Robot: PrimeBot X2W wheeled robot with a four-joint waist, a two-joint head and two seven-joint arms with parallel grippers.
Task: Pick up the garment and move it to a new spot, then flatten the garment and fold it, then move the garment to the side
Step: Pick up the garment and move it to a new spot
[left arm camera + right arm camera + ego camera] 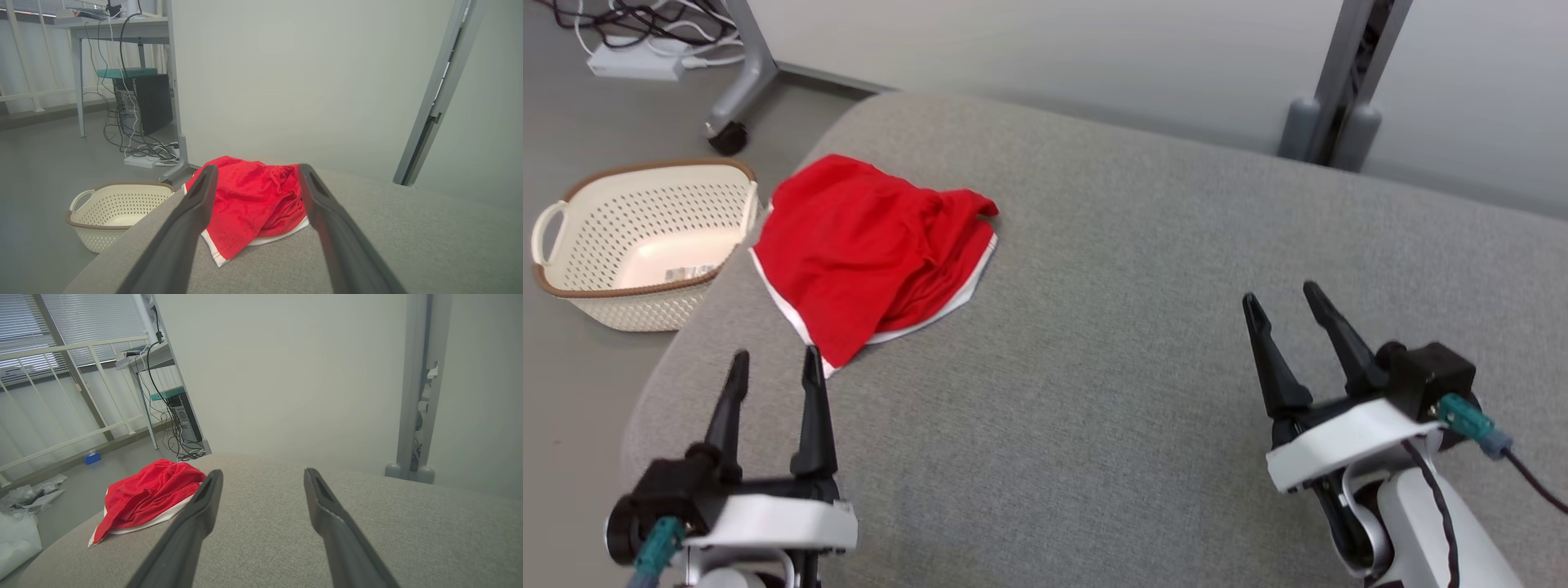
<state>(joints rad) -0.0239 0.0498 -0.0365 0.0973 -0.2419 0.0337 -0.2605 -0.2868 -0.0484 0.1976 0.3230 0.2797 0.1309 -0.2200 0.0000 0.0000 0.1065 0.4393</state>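
1. Nearest you in the head view, the left end effector (774, 353) sits at 7 o'clock of the frame. Its two dark fingers are spread apart, pointing away from you, with nothing between them.
2. The right end effector (1280, 292) sits at 4 o'clock of the frame, also spread and empty, with its fingers leaning slightly toward 11 o'clock.
3. Both hang over a grey fabric-covered worktop (1135, 343) with a rounded far-left corner.
4. The red garment (866, 245), shorts with white trim by the look of them, lies crumpled on the worktop's left part, close to its left edge. It has not yet been picked up.
5. The relation that matters:
   - The garment lies at about 1 o'clock from the left end effector, and its nearest white-trimmed corner is just beside that end effector's fingertips.
   - From the right end effector it lies at about 10 o'clock, well apart across bare fabric, so the left arm is clearly the nearer one.
   - Its longer run seems to go near to far, roughly 6 to 12 o'clock, though the bunching makes this uncertain.
6. Beyond the worktop's left edge, at 10 o'clock from the left end effector, a cream perforated basket (654, 167) stands on the floor.
7. Farthest off, a pale wall and a grey upright post (1347, 82) stand at 1 o'clock of the frame.
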